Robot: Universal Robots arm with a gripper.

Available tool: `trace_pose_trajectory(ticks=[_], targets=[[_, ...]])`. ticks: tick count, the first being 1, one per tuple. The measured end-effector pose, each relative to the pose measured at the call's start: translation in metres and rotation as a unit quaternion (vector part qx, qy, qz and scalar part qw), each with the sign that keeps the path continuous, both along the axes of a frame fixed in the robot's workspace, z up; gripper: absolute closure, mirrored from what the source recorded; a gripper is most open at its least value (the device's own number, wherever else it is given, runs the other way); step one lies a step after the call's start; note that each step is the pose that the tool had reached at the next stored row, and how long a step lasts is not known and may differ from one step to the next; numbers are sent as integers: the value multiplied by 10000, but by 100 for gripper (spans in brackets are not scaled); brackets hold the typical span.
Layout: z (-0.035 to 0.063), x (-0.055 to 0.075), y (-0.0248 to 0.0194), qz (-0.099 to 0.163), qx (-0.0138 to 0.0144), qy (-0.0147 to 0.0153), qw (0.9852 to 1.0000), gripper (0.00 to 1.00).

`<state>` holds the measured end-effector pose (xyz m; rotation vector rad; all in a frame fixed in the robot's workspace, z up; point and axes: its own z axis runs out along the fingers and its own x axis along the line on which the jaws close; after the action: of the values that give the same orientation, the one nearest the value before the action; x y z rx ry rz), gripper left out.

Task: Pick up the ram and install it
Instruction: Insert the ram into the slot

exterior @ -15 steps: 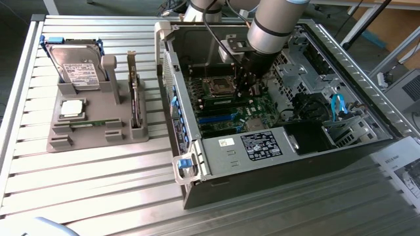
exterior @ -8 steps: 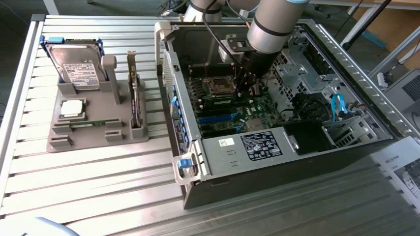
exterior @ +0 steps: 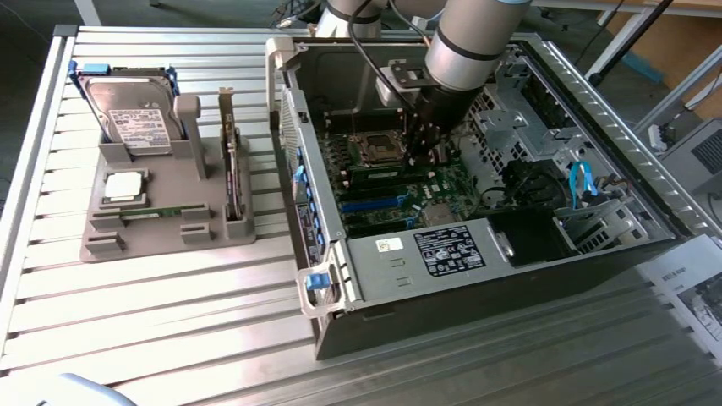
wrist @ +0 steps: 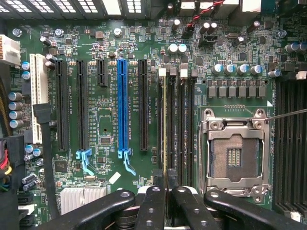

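Gripper (wrist: 166, 186) clamped on ram (wrist: 165, 120), held edge-on btwn its tips. Ram runs straight out from the tips along DIMM slots (wrist: 184, 120), beside CPU socket (wrist: 235, 153); seated or not, can't tell.

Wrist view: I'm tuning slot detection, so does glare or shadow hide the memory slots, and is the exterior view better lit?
Wrist view: the board is evenly lit, no shadow or glare on the slots; the socket frame glints mildly; the ram in the dark gripper shows as a pale edge. Exterior view: the table slats glare; the case interior is dim, shaded by the arm.
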<state>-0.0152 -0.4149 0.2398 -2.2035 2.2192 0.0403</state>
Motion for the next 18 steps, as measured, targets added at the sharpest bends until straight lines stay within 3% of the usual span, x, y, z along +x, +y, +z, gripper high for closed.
trace_pose_trajectory(ticks=[18], targets=[[1, -8, 0, -9, 0, -2, 10000, 88]])
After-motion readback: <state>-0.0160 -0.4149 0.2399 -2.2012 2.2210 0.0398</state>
